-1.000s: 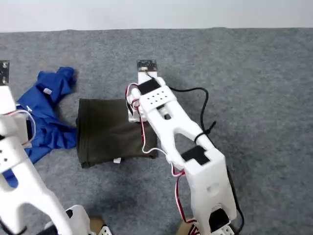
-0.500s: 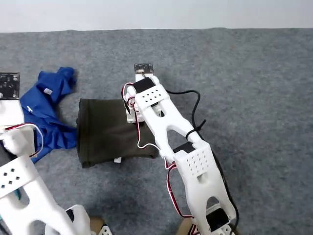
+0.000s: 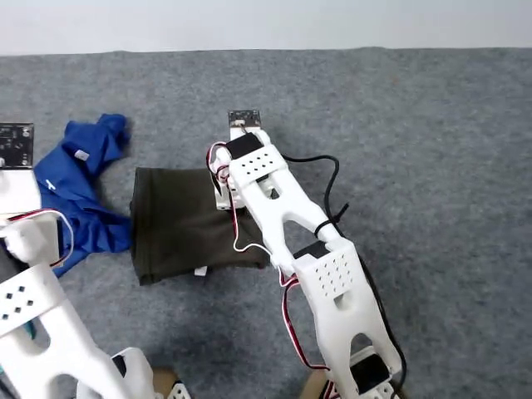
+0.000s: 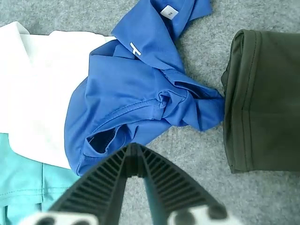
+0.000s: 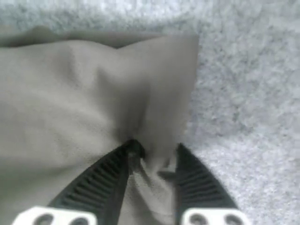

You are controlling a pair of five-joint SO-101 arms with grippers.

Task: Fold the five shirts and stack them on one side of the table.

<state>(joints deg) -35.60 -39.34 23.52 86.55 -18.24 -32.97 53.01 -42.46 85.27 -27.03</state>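
The olive shirt [image 3: 187, 220] lies folded centre-left, its edge pinched by the right gripper [image 5: 157, 151]; the left gripper [image 4: 136, 154], clenched empty, hangs over the blue shirt [image 4: 126, 103], white shirt [image 4: 33, 93] and teal shirt [image 4: 18, 187], all unfolded.

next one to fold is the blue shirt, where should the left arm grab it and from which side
Probably the collar end by the neck label of the blue shirt, coming down from above: that bunched end lies apart from the others, while a corner touches the olive shirt.

crumpled shirt [image 3: 83, 191] left, touching folded shirt [image 3: 187, 224]
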